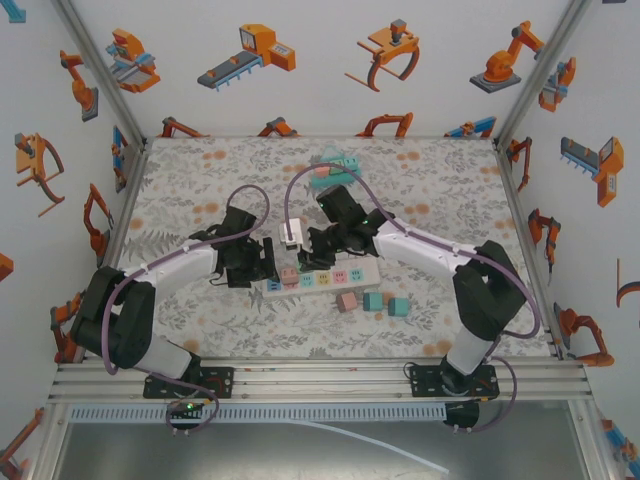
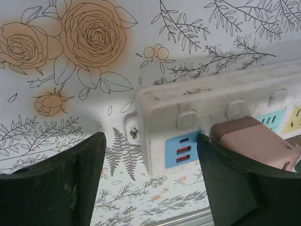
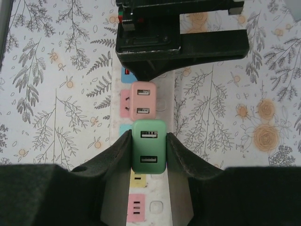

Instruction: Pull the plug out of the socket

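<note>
Lying across the middle of the flowered table (image 1: 180, 190), the white power strip (image 1: 320, 278) has both grippers over it. In the right wrist view the right gripper (image 3: 149, 139) is seen with its jaws drawn narrow onto a green plug (image 3: 148, 146), one pad pressed to each of its sides. The plug stands over the strip (image 3: 157, 193), just beside a pink plug (image 3: 143, 100). Its underside is hidden, so how deeply it sits in the socket cannot be told. Two slots are shown on top of each plug. No lettering on them can be made out.

From above, the green plug is covered by the right gripper (image 1: 322, 245). The left gripper (image 1: 255, 265) is set at the strip's left end. In the left wrist view its jaws (image 2: 153, 155) are held wide, with that end of the strip (image 2: 211, 101) between them. One finger (image 2: 70, 183) stands clear of the strip. The other finger (image 2: 244, 188) hides part of the pink plug (image 2: 254, 141), and contact there cannot be judged. A blue panel (image 2: 182, 153) with orange slots is seen on the strip, whose far end is cut off by the frame. Three loose small blocks (image 1: 373, 301) lie near the strip.
</note>
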Robot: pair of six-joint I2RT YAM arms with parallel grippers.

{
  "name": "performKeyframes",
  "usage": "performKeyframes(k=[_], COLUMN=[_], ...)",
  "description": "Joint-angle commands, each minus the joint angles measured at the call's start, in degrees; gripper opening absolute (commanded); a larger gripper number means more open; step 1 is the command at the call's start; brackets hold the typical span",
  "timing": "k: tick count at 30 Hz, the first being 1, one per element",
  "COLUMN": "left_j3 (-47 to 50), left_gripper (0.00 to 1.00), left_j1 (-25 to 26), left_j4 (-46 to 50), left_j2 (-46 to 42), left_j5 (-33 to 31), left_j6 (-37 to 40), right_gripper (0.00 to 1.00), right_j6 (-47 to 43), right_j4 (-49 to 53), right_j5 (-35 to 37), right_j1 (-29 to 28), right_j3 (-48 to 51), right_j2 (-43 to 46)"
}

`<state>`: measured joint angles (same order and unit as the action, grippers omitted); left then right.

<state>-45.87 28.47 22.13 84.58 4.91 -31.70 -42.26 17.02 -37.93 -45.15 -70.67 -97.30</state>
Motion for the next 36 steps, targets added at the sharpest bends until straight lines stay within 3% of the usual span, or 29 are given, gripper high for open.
performKeyframes(k=[1,10,17,23,29,34,36], left_j3=[1.4,-1.5,-1.5,-1.6,-1.7,-2.9,-3.9], left_gripper=[0.72,0.73,0.75,0.82,0.89,1.0,0.97], left_j1=[0.3,0.3,0.2,0.3,0.8,2.6,3.5], left_j4=[5.8,5.4,4.2,6.0,8.9,12.6,14.7], left_j2=[-0.5,-9.1,-20.6,-30.4,-38.8,-42.4,-42.3], left_j5=[-4.8,-4.4,-2.6,1.7,6.8,13.1,13.8], left_j6=[2.3,5.1,9.0,14.2,21.0,30.9,35.1], right_gripper=[0.11,0.09,0.09,0.08,0.08,0.08,0.08], right_j6=[3.8,26.3,50.7,68.9,83.9,94.3,97.4], right_j4=[-3.4,-18.6,-30.1,-28.5,-25.1,-27.8,-28.3], right_j5=[-0.3,5.9,22.3,33.6,35.6,35.1,35.2], right_j1=[-0.3,-0.3,-0.5,-0.7,-0.9,-1.1,-1.5], right_j3=[1.2,11.0,22.8,29.1,33.9,39.4,40.9], right_j2=[3.3,14.4,27.0,37.0,43.4,45.9,46.1])
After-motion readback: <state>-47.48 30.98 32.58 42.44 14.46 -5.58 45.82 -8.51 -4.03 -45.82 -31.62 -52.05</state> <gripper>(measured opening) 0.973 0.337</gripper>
